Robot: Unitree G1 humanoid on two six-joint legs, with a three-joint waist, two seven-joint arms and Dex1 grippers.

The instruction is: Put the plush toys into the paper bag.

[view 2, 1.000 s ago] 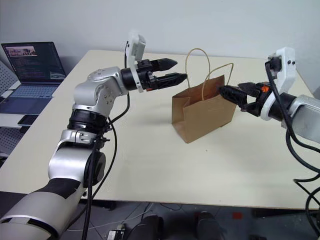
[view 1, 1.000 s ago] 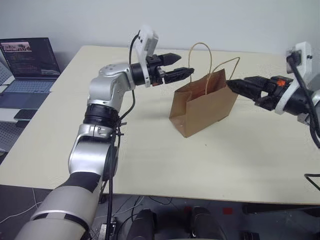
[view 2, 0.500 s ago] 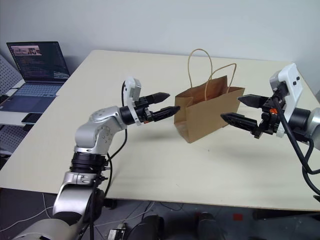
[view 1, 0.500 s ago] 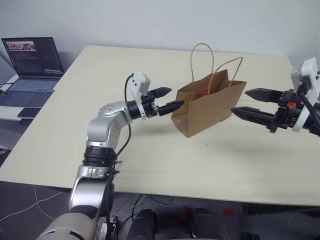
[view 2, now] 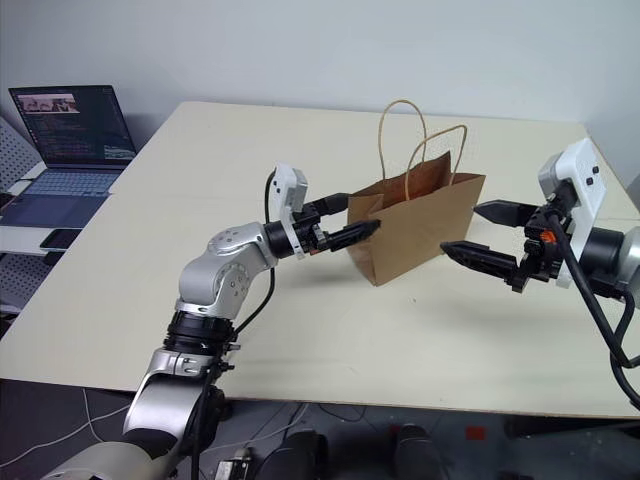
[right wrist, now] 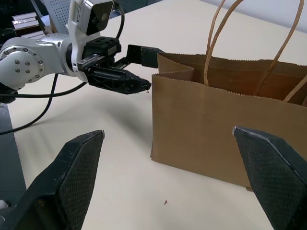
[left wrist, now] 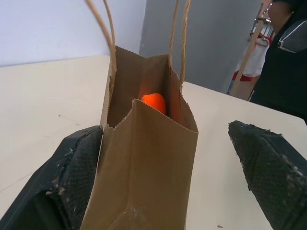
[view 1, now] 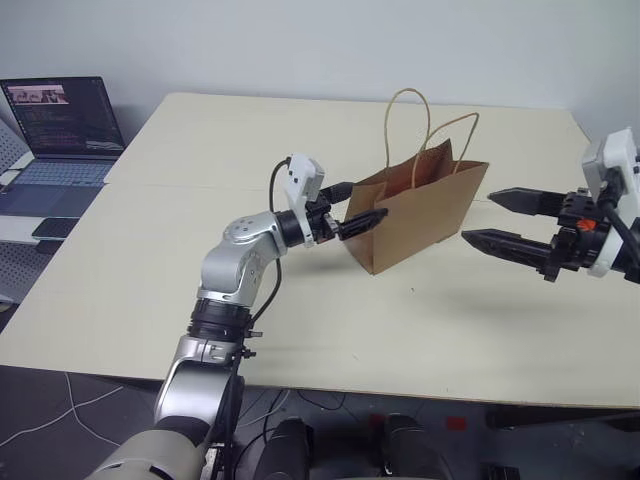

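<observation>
The brown paper bag (view 1: 420,212) stands upright in the middle of the table with its two cord handles (view 1: 408,120) up. Looking into its mouth in the left wrist view, I see an orange plush toy (left wrist: 153,102) inside the bag (left wrist: 148,167). My left gripper (view 1: 362,204) is open at the bag's left end, near the rim. The end sits between its fingers, and one finger (left wrist: 79,172) is close against the bag's side. My right gripper (view 1: 480,216) is open and empty, hovering just off the bag's right end.
An open laptop (view 1: 60,130) sits on a side stand to the left of the table (view 1: 300,290). A person in dark clothes (left wrist: 285,57) stands off to the right of the table.
My left gripper has come down from above the bag's rim to its left end. My right gripper has drawn back from the bag's right side and rolled. Both stayed open.
</observation>
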